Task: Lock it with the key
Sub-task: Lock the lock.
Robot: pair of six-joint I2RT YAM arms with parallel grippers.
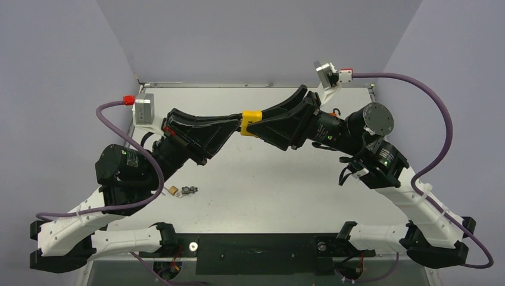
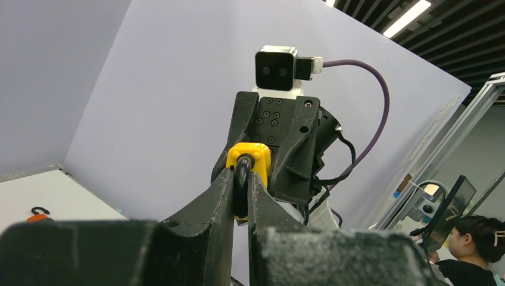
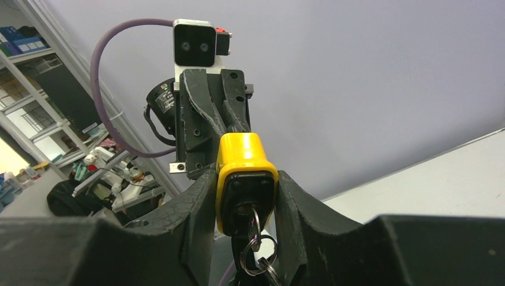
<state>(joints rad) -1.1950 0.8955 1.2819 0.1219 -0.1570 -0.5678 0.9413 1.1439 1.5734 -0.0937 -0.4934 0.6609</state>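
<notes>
A yellow padlock (image 1: 251, 122) hangs in mid-air over the table, held between both grippers. My right gripper (image 3: 245, 179) is shut on the lock's yellow body (image 3: 241, 152). A silver key (image 3: 254, 223) sits in the keyhole on the black face, and a key ring (image 3: 260, 250) with another key hangs from it. My left gripper (image 2: 241, 174) is shut on the lock's black shackle (image 2: 242, 185), just in front of the yellow body (image 2: 257, 156). In the top view the left gripper (image 1: 233, 126) comes from the left and the right gripper (image 1: 265, 123) from the right.
A small brass-coloured piece (image 1: 172, 190) and a small dark metal piece (image 1: 189, 190) lie on the white table (image 1: 268, 179), near the left arm. An orange object with a black hook (image 2: 37, 214) lies on the table by the back wall. Grey walls enclose the table.
</notes>
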